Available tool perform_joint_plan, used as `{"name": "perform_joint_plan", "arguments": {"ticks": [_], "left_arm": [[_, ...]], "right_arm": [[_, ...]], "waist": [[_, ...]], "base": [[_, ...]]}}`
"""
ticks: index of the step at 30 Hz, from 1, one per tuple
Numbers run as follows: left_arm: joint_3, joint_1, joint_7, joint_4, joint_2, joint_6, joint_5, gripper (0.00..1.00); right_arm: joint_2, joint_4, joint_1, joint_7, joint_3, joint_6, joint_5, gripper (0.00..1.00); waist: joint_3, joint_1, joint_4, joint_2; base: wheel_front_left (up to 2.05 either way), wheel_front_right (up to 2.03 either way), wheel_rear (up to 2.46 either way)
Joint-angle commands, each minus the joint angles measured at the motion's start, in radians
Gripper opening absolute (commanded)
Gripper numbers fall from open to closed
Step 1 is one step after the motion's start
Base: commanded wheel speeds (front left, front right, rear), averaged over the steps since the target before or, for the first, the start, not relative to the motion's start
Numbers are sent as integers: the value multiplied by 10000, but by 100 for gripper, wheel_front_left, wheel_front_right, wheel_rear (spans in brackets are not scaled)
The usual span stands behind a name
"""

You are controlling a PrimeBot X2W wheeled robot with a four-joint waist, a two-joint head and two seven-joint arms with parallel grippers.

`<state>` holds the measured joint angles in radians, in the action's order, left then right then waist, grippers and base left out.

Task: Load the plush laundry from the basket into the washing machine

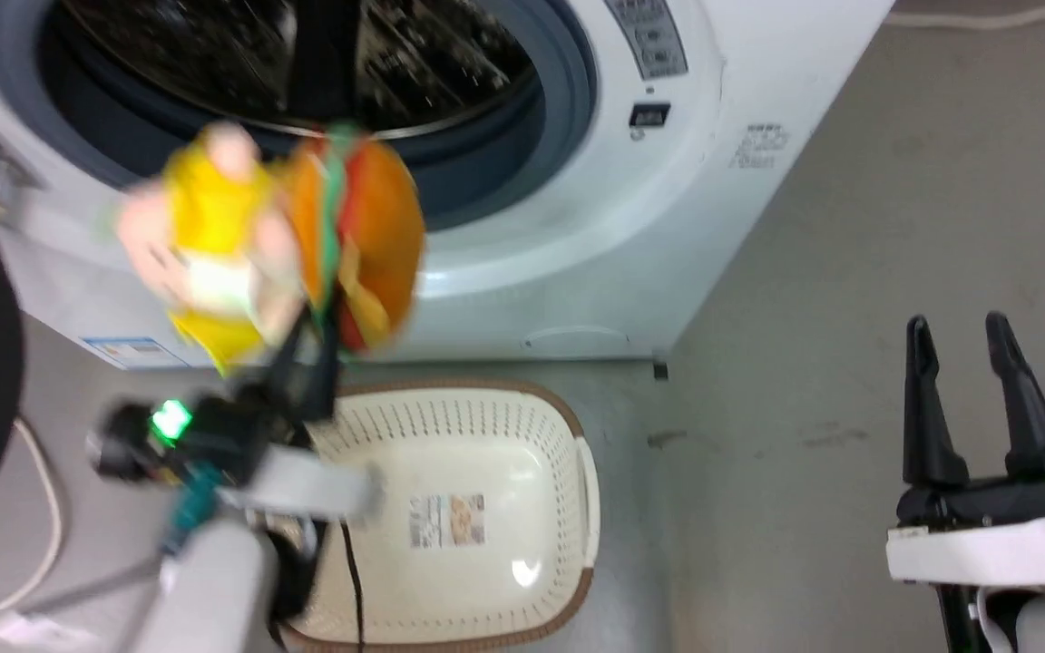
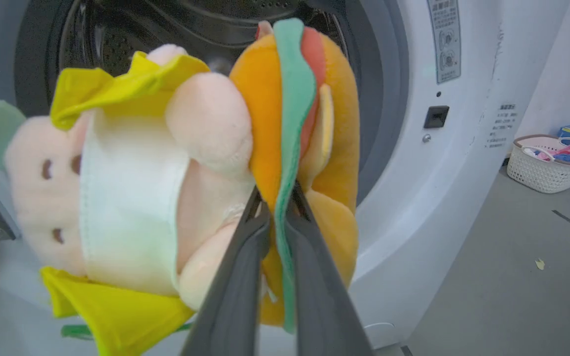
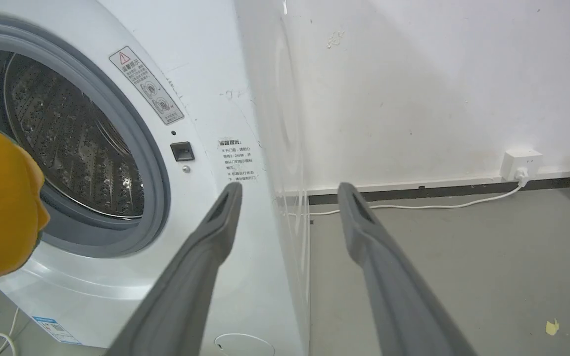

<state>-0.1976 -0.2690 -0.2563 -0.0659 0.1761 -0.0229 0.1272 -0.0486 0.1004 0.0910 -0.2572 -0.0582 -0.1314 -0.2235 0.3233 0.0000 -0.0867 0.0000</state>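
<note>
While on laundry (image 1: 241, 227), left claw (image 2: 276, 199) aloft

Grey floor (image 3: 463, 257) meets a white wall (image 3: 413, 74) with a plugged socket (image 3: 521, 165).

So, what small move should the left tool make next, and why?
Probably push forward into the drum: the left tool is shut on the plush toys, which hang in front of the washing machine, not yet inside.
</note>
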Motion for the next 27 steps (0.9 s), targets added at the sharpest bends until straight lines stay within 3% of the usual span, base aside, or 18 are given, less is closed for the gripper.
{"name": "perform_joint_plan", "arguments": {"ticks": [1, 9, 18, 27], "left_arm": [[279, -571, -54, 127, 54, 51, 98, 0], [940, -3502, 180, -1059, 690, 494, 160, 0], [509, -7273, 2292, -2972, 2278, 1248, -383, 0], [-135, -10285, 4092, -5399, 3289, 1476, -662, 0]], "right_arm": [[-16, 57, 227, -45, 43, 7, -70, 100], [-16, 76, 815, -45, 188, 7, -403, 100], [-16, -53, 1319, -46, 617, 7, -1225, 100], [-16, -191, 1673, -46, 849, 7, -1823, 100]], "waist": [[632, 0, -347, 0], [2254, 0, -1236, 0], [3731, 0, -2253, 0], [4541, 0, -2843, 0]], "base": [[0, 0, 0], [0, 0, 0], [0, 0, 0], [0, 0, 0]]}}
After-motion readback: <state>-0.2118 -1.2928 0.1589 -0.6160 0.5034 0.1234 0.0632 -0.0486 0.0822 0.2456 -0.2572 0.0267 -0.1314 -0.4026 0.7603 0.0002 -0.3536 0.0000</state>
